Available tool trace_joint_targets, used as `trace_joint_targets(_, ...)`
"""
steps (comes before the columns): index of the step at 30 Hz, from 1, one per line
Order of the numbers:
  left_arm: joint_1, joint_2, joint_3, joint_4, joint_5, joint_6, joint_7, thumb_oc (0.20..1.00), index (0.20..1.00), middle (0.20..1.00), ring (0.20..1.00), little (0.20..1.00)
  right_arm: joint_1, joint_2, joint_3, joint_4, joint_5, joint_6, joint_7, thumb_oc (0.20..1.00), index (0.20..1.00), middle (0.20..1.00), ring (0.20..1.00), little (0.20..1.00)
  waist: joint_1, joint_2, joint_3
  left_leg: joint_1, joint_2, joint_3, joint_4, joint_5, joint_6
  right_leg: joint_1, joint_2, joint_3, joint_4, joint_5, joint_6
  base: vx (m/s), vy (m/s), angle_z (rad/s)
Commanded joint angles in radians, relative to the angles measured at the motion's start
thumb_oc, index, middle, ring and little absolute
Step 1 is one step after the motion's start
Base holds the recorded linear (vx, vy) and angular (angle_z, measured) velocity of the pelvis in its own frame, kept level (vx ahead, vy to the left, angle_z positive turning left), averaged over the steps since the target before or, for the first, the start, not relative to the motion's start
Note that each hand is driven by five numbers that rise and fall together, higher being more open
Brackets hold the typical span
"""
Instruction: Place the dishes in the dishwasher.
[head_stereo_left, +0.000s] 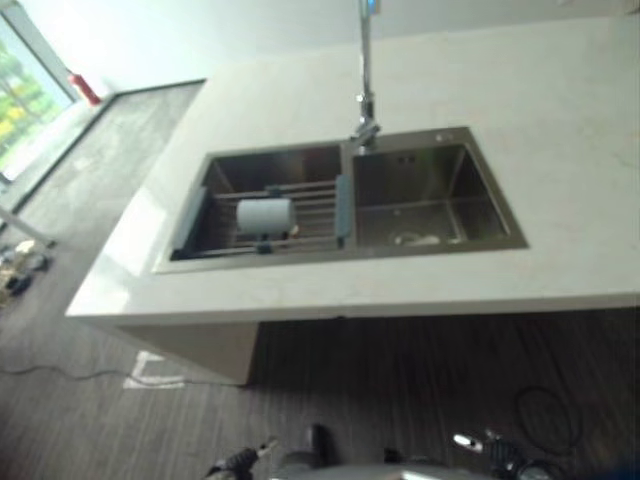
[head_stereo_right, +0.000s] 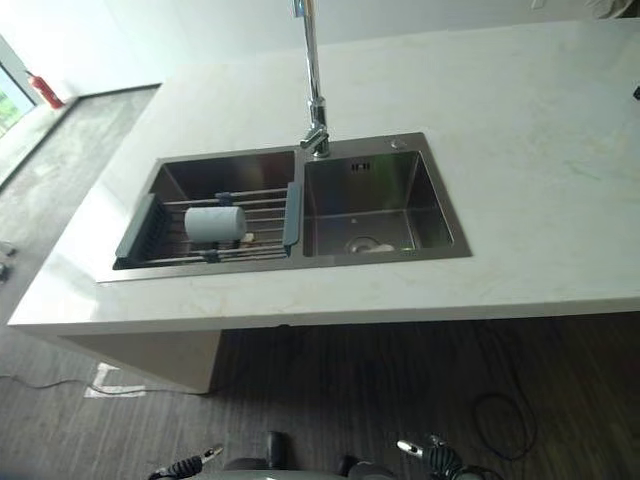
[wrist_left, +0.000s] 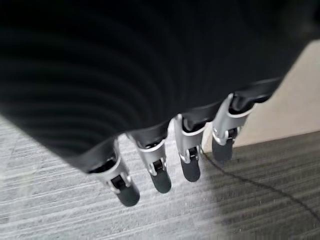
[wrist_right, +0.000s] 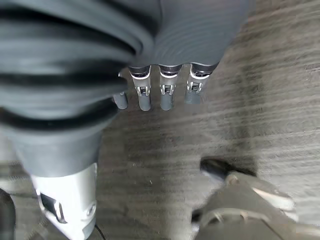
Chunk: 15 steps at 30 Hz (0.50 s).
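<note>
Your cup (head_stereo_right: 214, 223) lies on its side on the wire rack (head_stereo_right: 262, 226) across the left basin of the sink (head_stereo_right: 420, 252), which sits close to the desk's (head_stereo_right: 540, 150) near edge. The tap (head_stereo_right: 313, 90) rises behind the divider. Your left hand (wrist_left: 190, 155) and right hand (wrist_right: 160, 90) hang over the floor (wrist_right: 280, 75), fingers loosely straight, holding nothing. No writing is readable

Pale cup (head_stereo_right: 214, 222) lies sideways on sink rack (head_stereo_right: 262, 214).
</note>
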Motion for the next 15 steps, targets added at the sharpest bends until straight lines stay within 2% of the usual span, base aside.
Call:
trace_joint_targets(1,0.000,0.068,0.009,-0.023,-0.012,-0.024,0.038,1.000,1.000,1.000,1.000,1.000,-0.043,0.025,0.033,-0.043,0.023,-0.015,0.048,1.000,1.000,1.000,1.000,1.000,0.045,-0.006,0.022,0.027,0.058,-0.015,0.002,-0.077,-0.085,0.013,-0.239,0.027,-0.105,0.087,0.172,0.04,-0.168,-0.07)
trace_joint_targets(2,0.003,0.066,0.037,-0.011,-0.067,-0.022,0.030,1.000,1.000,1.000,1.000,1.000,-0.044,0.027,0.049,-0.029,-0.011,-0.016,0.038,1.000,1.000,1.000,1.000,1.000,0.048,-0.014,0.010,0.020,0.065,0.008,0.002,-0.077,-0.090,0.019,-0.234,0.022,-0.172,0.105,0.174,0.04,-0.130,-0.20)
trace_joint_targets(5,0.020,0.042,0.038,-0.002,-0.056,-0.048,0.019,1.000,1.000,1.000,1.000,1.000,-0.024,0.022,0.030,-0.020,0.008,0.004,0.013,1.000,1.000,1.000,1.000,1.000,0.041,-0.022,-0.008,0.028,0.076,0.046,0.002,-0.083,-0.107,0.060,-0.233,0.000,-0.249,0.126,0.176,0.08,-0.013,-0.41)
trace_joint_targets(10,0.025,0.034,0.065,0.002,-0.128,-0.062,0.039,1.000,1.000,1.000,1.000,1.000,0.009,0.027,-0.016,0.007,0.029,0.036,0.002,1.000,1.000,1.000,1.000,1.000,0.030,-0.030,-0.021,0.041,0.080,0.067,0.002,-0.093,-0.114,0.086,-0.243,-0.017,-0.284,0.145,0.185,0.05,0.041,-0.02)
trace_joint_targets(13,0.024,0.040,0.095,0.004,-0.218,-0.108,0.042,1.000,1.000,1.000,1.000,1.000,0.019,0.027,-0.048,0.033,0.077,0.048,-0.002,1.000,1.000,1.000,1.000,1.000,0.026,-0.028,-0.025,0.049,0.078,0.064,0.002,-0.098,-0.111,0.091,-0.246,-0.012,-0.279,0.140,0.184,0.05,0.080,0.01)
trace_joint_targets(15,0.027,0.045,0.144,-0.003,-0.341,-0.175,0.042,1.000,1.000,1.000,1.000,1.000,0.028,0.022,-0.079,0.049,0.087,0.048,0.006,1.000,1.000,1.000,1.000,1.000,0.027,-0.026,-0.028,0.056,0.075,0.061,0.002,-0.101,-0.110,0.098,-0.249,-0.012,-0.278,0.138,0.185,0.05,0.096,0.01)
